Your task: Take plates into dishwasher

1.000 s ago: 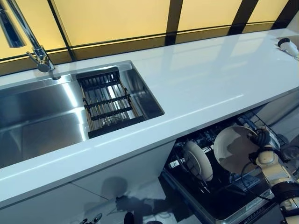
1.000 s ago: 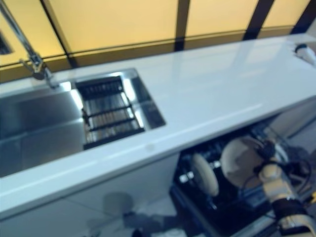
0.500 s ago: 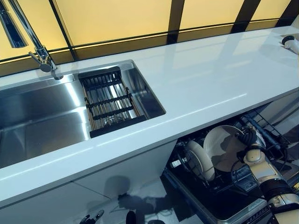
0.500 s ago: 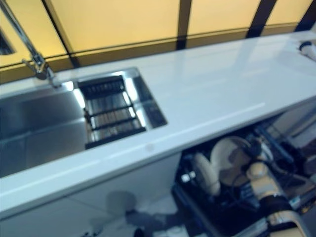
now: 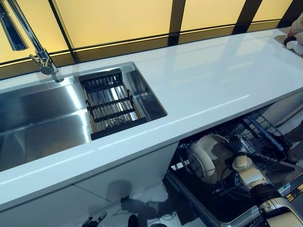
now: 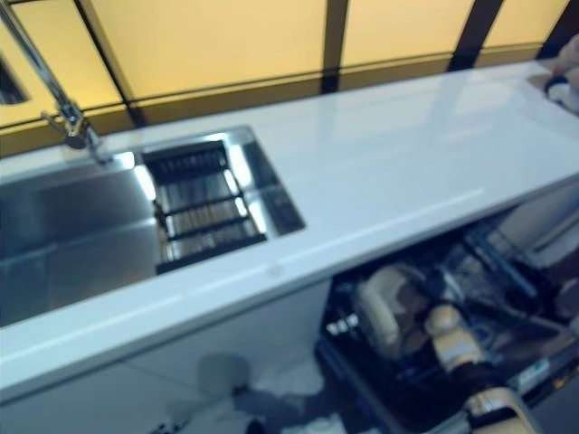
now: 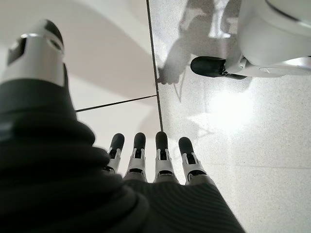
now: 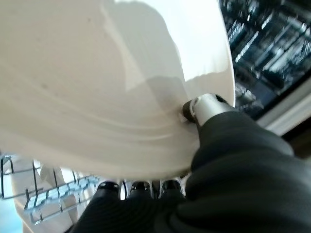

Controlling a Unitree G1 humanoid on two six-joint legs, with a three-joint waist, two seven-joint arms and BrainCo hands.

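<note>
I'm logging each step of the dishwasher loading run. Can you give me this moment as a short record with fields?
held item: white plate, pinched at its rim by the right hand
plate position: low in the dishwasher rack, beside another plate already standing there
left hand: hanging idle over the floor, fingers straight, holding nothing
sink: holds a dark drying rack, no dishes
countertop: no plates left on it; a small object sits at its far right end
stage: plate not yet released
</note>
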